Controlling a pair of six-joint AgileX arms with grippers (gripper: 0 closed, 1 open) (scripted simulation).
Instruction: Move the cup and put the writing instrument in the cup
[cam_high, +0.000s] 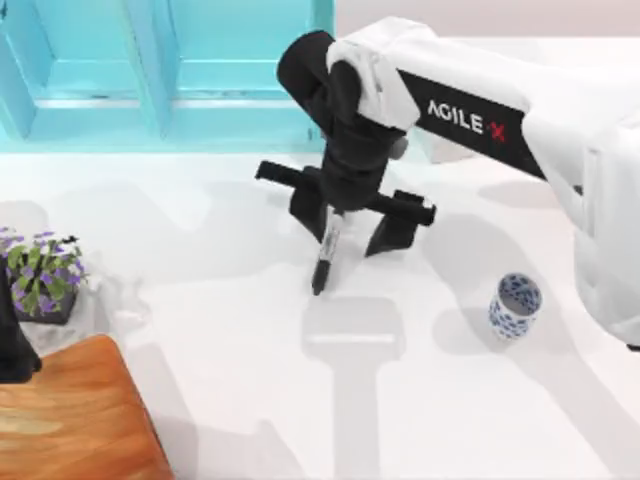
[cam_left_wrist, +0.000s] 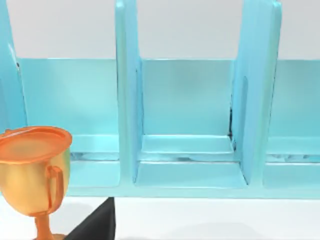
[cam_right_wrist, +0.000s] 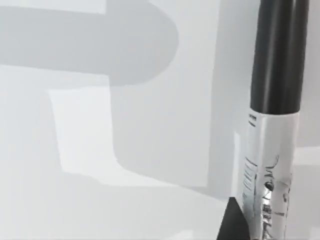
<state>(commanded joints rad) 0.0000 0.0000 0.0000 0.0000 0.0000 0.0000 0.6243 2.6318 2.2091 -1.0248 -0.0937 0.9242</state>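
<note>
**Right gripper open around the marker, cup waiting off to the right**

The right gripper (cam_high: 345, 232) is hanging above the middle of the table (cam_high: 200, 330), its two fingers still apart on either side of the upper part of the writing instrument (cam_high: 327, 256), which is lying on the table between them with its black end pointing toward the near side. In the right wrist view the marker's (cam_right_wrist: 274, 125) black section and white-grey printed barrel are running close past the camera, with bare table and shadow behind, so I judge it to be resting on the surface rather than lifted clear of it, though the top view alone does not settle that.

The cup (cam_high: 515, 305) is standing upright on the right side of the table, well apart from the marker and nearer to the front edge. Its mouth is facing up and looking empty. So the pickup is not yet done; closing on the marker, lifting it, carrying it across to the right and lowering it into the cup is what is left.

The cup is small, round and white with a blue painted pattern and no handle. The marker is slim and noticeably longer than the cup is tall, so it will probably lean against the rim once dropped in.

The left arm (cam_high: 12, 340) is sitting parked at the far left edge beside a potted plant (cam_high: 42, 275).
</note>
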